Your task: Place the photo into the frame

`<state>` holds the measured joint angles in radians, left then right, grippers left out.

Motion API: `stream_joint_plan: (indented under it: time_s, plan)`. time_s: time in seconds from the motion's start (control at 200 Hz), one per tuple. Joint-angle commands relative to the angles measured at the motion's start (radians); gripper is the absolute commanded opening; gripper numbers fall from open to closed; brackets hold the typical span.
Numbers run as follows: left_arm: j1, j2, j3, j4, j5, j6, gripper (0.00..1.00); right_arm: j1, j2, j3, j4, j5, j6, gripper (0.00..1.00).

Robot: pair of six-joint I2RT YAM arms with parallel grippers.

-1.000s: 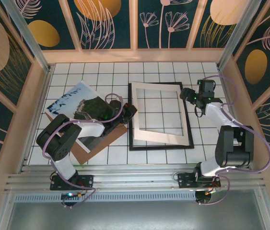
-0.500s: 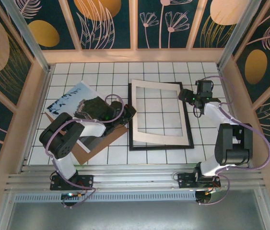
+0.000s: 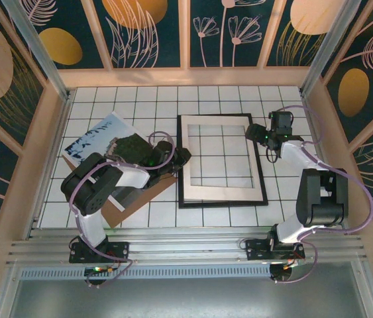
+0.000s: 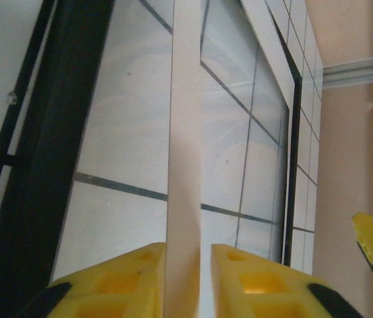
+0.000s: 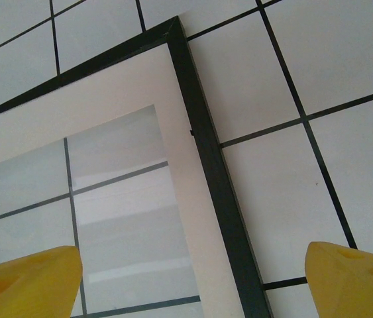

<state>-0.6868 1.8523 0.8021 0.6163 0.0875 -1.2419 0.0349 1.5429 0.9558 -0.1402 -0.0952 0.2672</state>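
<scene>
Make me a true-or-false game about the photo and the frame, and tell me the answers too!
1. The photo is already inside the frame. False: it lies to the left of the frame, on the brown board.
2. The white mat lies in the frame. True.
3. The right gripper is open. True.
4. The right gripper holds the photo. False: it holds nothing and is over the frame's corner.
5. The left gripper is at the white mat's left side. True.
</scene>
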Motion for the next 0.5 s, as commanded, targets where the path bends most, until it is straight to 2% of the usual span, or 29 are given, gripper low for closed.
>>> stream_joint_plan:
  time_s: [0.0, 0.245, 0.495]
  plan:
    - [-0.006, 0.003, 0.029, -0.042, -0.021, 0.048, 0.35, 0.013, 0.02, 0.015, 0.026, 0.005, -0.018, 0.88]
    - [-0.008, -0.018, 0.058, -0.162, -0.027, 0.155, 0.52, 0.029, 0.036, 0.027, 0.029, 0.002, -0.017, 0.88]
    - [-0.009, -0.025, 0.093, -0.262, -0.024, 0.242, 0.59, 0.044, 0.057, 0.038, 0.032, 0.005, -0.015, 0.88]
